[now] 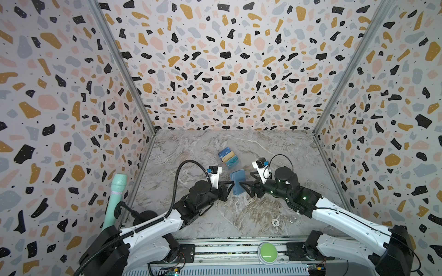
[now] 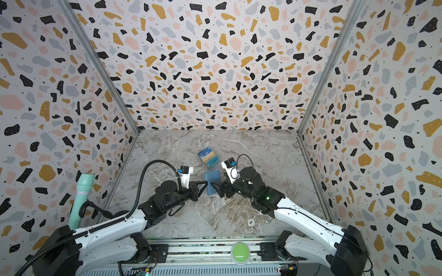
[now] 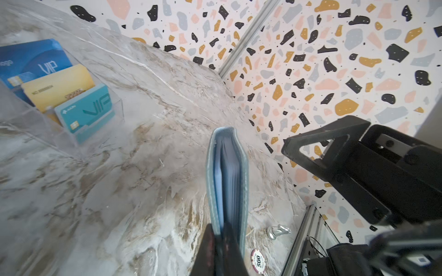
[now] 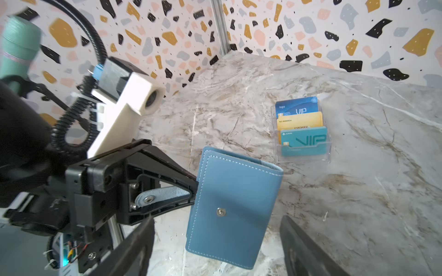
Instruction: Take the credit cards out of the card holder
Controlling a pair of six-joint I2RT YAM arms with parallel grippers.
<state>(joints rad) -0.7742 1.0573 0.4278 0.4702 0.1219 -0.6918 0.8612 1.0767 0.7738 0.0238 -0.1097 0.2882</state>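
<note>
**STATUS: CARD HOLDER CLAMPED BY LEFT GRIPPER, RIGHT GRIPPER SPREAD**

The left gripper (image 4: 191, 191) was closed tight on one long edge of the card holder (image 4: 234, 208), a slate-blue wallet. The stitched cover faced the right wrist camera. The strap tab (image 4: 157, 194) was unfastened and lay back between the left gripper's fingers, apart from the snap stud (image 4: 221, 212) on the cover. In the left wrist view the card holder (image 3: 227, 176) appeared edge-on, its two covers close together with the sleeve pages between them. Its lower edge was clear of the table (image 4: 358, 203).

The right gripper (image 4: 217, 218) stood with its jaws spread wide, one finger to each side of the wallet and neither in contact with it. In both top views the two grippers faced each other across the wallet, near the middle of the table.

The credit cards stood in a clear tiered acrylic stand (image 4: 303, 159), farther back on the table, near the wallet but apart from it:
- dark blue card (image 4: 296, 106) in the rear tier
- yellow-tan card (image 4: 301, 120) in the middle tier
- teal card (image 4: 303, 141) in the front tier

A poker chip (image 3: 258, 261) and a small silver piece (image 3: 278, 231) lay near the table's front edge, on the right arm's side.
</note>
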